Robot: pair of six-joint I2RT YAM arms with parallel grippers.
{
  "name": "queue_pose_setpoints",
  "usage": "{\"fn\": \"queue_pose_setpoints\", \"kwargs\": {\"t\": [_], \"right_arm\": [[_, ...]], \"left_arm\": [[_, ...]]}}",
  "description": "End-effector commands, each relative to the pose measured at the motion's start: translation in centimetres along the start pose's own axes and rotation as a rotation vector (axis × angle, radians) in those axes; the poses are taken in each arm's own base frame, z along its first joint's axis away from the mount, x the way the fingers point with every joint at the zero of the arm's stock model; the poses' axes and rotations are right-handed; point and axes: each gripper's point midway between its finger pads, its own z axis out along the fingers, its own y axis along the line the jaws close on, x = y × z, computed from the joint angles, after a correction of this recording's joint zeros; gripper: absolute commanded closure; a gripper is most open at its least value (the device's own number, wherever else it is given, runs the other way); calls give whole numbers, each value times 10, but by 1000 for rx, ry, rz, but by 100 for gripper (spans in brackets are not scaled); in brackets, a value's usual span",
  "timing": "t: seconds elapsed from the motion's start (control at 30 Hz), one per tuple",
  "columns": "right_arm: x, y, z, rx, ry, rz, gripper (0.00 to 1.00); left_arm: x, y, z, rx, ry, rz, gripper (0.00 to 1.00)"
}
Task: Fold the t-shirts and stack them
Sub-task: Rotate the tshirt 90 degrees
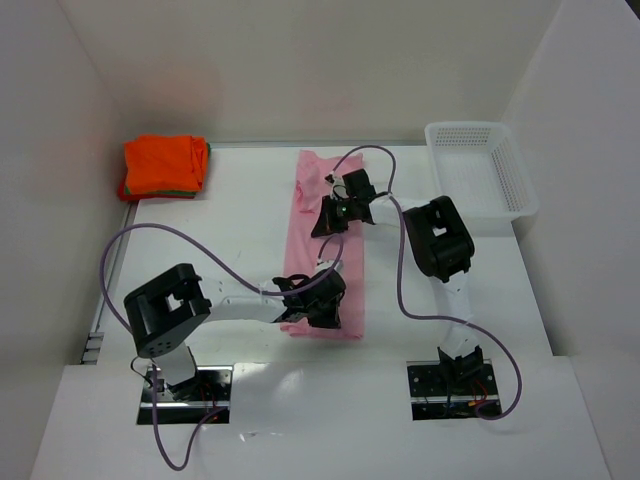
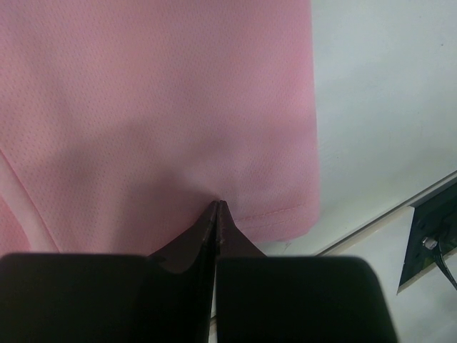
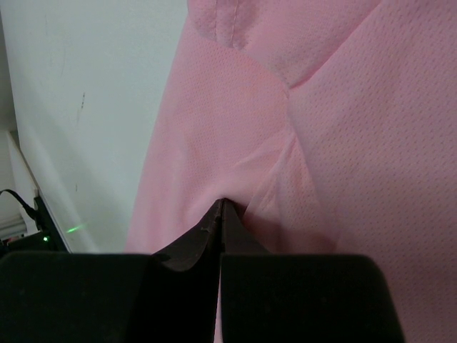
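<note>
1. Mid-table, the pink t-shirt (image 1: 325, 250) lies flat on the white table (image 1: 230, 230) as a long narrow strip running far to near. Its long edges are fairly straight and its far end is a bit rumpled.
2. At the shirt's near end sits the left gripper (image 1: 318, 305), low on the cloth. In the wrist view its jaws are pressed fully together w/ no gap, tips (image 2: 218, 207) buried in a small pucker just inside the stitched near edge. It looks like a pinch on the pink t-shirt.
3. Toward the shirt's far end sits the right gripper (image 1: 335, 215). Its jaws are likewise closed tight, tips (image 3: 223, 204) meeting a raised fold of cloth near a seam and close to one long edge. It also looks like a pinch on the shirt.
4. Left of the shirt there is a wide bare stretch of table out to the side wall.
5. Far-left of the shirt, in the back corner, the orange t-shirt (image 1: 165, 165) lies folded on top of a green t-shirt (image 1: 205, 170), which shows only as a thin edge. This pile is well apart from the pink strip.
6. Far-right of the shirt stands the white mesh basket (image 1: 465, 127). The right arm's elbow takes up part of the gap btwn it and the shirt.
7. Near side of the shirt: only a short bare margin before the table's front edge.
</note>
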Motion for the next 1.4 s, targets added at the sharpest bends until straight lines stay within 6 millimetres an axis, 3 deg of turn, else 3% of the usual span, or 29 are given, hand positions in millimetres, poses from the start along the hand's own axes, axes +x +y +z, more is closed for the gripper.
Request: {"fn": "queue_pose_setpoints", "kwargs": {"t": [0.0,0.23,0.33,0.43,0.47,0.5,0.53,0.57,0.6,0.63,0.7,0.73,0.77,0.83,0.87,0.9,0.97,1.0,1.07,1.1,1.17,1.2,1.27,1.3,1.37], "right_arm": [[7,-29,12,82,18,-2,100],[-5,-17,4,72,-6,-31,100],[-16,-9,-6,62,-19,-43,100],[-39,17,-24,31,-62,-80,100],[-43,25,-31,27,-74,-89,100],[-52,31,-41,23,-100,-99,93],[-67,52,-60,3,-149,-137,87],[-74,64,-70,-8,-175,-147,79],[-83,70,-83,0,-211,-160,65],[-94,89,-105,2,-255,-185,43],[-102,92,-123,67,-305,-177,34],[-102,94,-130,83,-318,-176,21],[-104,104,-146,88,-347,-179,15],[-91,95,-153,138,-357,-150,7],[-91,101,-171,145,-396,-137,7],[-73,88,-170,176,-376,-96,7],[-60,81,-182,230,-409,-45,7],[-40,78,-192,249,-409,-24,7],[-20,70,-202,284,-413,19,7],[3,67,-207,288,-399,57,8],[22,59,-212,316,-395,103,11],[44,48,-207,332,-361,155,17],[56,48,-213,330,-378,182,18],[73,39,-210,343,-354,215,20],[87,43,-210,305,-339,248,23]], "left_arm": [[16,17,-3,-50,50,-19,100],[13,11,-6,-29,47,1,100],[1,3,-20,-18,15,22,99],[-33,-20,-59,7,-89,41,88],[-47,-33,-85,55,-146,35,71],[-58,-42,-102,91,-194,39,63],[-67,-46,-116,110,-246,31,58],[-79,-55,-147,172,-315,20,54],[-85,-57,-161,195,-354,13,45],[-90,-51,-170,183,-395,3,40],[-91,-36,-187,159,-444,-10,33],[-90,-29,-189,143,-453,-12,24],[-90,-13,-192,97,-469,-7,18],[-86,-2,-193,59,-466,15,12],[-83,9,-193,20,-468,16,10],[-80,17,-188,-7,-454,15,8],[-79,29,-188,-26,-451,13,7],[-74,30,-184,-23,-430,17,7],[-67,45,-174,-37,-398,12,7],[-62,45,-169,-16,-368,7,7],[-62,64,-157,-64,-330,-10,7],[-61,73,-151,-86,-309,-19,7],[-62,80,-140,-81,-262,-13,7],[-72,87,-139,-81,-268,-39,8],[-72,87,-133,-24,-237,-33,9]]}}
